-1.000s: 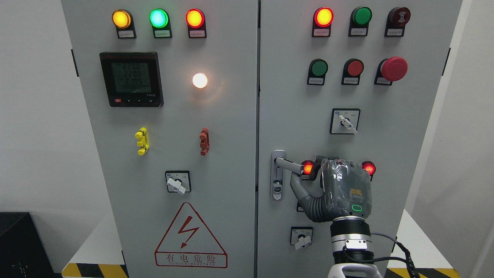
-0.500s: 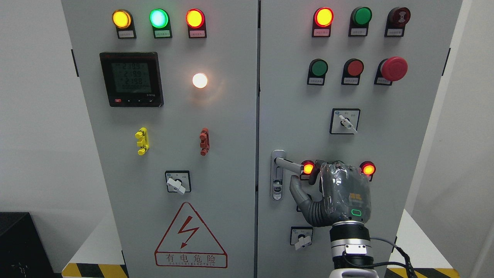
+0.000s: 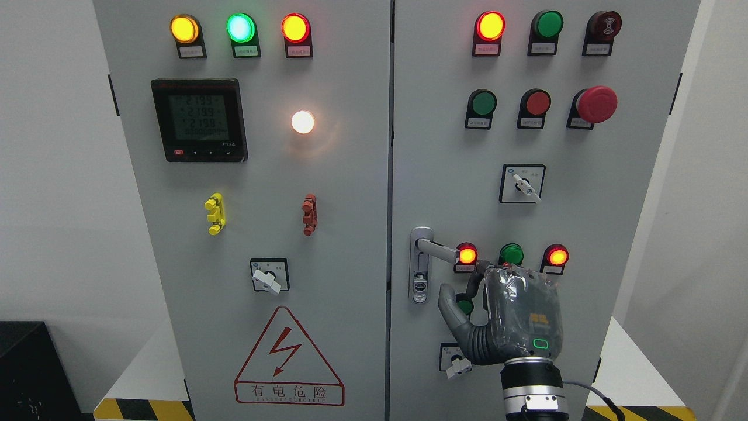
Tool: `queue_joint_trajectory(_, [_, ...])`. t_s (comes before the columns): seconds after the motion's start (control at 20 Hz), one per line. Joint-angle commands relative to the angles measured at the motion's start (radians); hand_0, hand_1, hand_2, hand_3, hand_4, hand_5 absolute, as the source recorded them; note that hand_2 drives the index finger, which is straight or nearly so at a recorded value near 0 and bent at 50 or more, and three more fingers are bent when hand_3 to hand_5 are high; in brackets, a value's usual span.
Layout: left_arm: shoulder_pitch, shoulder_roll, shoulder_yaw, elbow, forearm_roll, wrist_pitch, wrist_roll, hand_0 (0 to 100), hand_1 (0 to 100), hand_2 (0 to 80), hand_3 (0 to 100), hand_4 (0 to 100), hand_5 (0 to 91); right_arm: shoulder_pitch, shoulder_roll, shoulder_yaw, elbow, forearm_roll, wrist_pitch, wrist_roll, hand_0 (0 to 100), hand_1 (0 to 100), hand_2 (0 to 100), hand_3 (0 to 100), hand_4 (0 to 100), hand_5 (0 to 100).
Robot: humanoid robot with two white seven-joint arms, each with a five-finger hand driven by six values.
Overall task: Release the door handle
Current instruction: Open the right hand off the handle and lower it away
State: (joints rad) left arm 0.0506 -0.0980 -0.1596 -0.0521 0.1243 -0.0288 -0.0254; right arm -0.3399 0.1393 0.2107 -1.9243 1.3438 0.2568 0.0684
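1. The robot's right hand (image 3: 507,316) rises from the bottom edge, right of centre, its back toward the camera and wrapped in clear film. Its fingers are curled and grasp nothing; the thumb (image 3: 451,305) sticks out to the left.
2. The door handle (image 3: 437,249), a silver lever pointing right from a vertical lock plate, sits above and to the left of the hand, clear of the thumb, with a gap between them.
3. Just above the knuckles runs a row of three lamps: a lit red lamp (image 3: 467,255) at the lever's tip, a green lamp (image 3: 511,254), and another lit red lamp (image 3: 557,256).
4. A small rotary switch (image 3: 456,359) lies beside the wrist, lower left.
5. All are mounted on the right door (image 3: 608,193) of a grey electrical cabinet.
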Motion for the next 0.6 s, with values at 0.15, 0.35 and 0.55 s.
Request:
queue_joint_trajectory(0.15, [0.0, 0.0, 0.0, 0.0, 0.0, 0.0, -0.001, 0, 0, 4.2, 10, 0, 0.0, 0.238, -0.001, -0.037, -0.163, -0.002, -0.063, -0.064, 39, 35, 61, 80, 68, 63])
queue_joint_trajectory(0.35, [0.0, 0.0, 0.0, 0.0, 0.0, 0.001, -0.001, 0, 0, 4.3, 11, 0, 0.0, 0.285, -0.003, -0.125, -0.165, -0.014, -0.165, -0.122, 39, 33, 43, 59, 58, 46])
queue_joint_trajectory(0.55, [0.0, 0.0, 0.0, 0.0, 0.0, 0.001, -0.001, 0, 0, 4.2, 10, 0, 0.0, 0.288, -0.001, -0.146, -0.165, -0.103, -0.192, -0.134, 40, 32, 27, 38, 33, 20])
